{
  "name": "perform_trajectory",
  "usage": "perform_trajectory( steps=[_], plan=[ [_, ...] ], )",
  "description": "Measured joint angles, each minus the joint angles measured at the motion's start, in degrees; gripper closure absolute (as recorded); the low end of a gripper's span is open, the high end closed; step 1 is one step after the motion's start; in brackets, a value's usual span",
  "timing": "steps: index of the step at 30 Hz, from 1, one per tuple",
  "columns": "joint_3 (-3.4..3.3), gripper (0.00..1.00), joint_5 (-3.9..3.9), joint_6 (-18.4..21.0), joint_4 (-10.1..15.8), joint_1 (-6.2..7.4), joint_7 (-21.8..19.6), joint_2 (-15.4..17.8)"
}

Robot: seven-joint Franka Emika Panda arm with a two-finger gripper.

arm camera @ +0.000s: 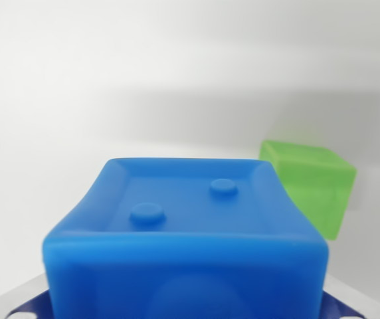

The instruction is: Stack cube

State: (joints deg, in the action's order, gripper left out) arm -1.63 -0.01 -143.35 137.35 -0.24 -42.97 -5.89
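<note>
A blue cube fills the lower half of the wrist view, very close to the camera. Its top face is recessed and carries two round studs. It sits between my gripper's fingers, and only slivers of them show at the bottom corners, pressed against the cube's sides. Behind it, toward the wrist view's right, a translucent green cube rests on the white surface. The two cubes stand apart, and the blue one hides the green one's lower left edge.
The white tabletop stretches away behind both cubes, with a soft shadow band across the back.
</note>
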Motion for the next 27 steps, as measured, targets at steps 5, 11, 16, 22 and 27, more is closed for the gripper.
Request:
perform_trajectory(
  steps=[5, 11, 16, 22, 27],
  plan=[
    [-0.46, 1.0, 0.05, 0.1, 0.4, -0.53, 0.3, 0.6],
    [-1.02, 1.0, 0.07, 0.4, 0.9, -1.23, 0.7, 1.3],
    [-1.52, 1.0, 0.08, 0.6, 1.2, -1.68, 1.0, 1.8],
    [-2.11, 1.0, 0.09, 0.8, 1.7, -2.33, 1.4, 2.4],
    [-2.61, 1.0, 0.09, 1.0, 2.0, -2.95, 1.7, 3.0]
  ],
)
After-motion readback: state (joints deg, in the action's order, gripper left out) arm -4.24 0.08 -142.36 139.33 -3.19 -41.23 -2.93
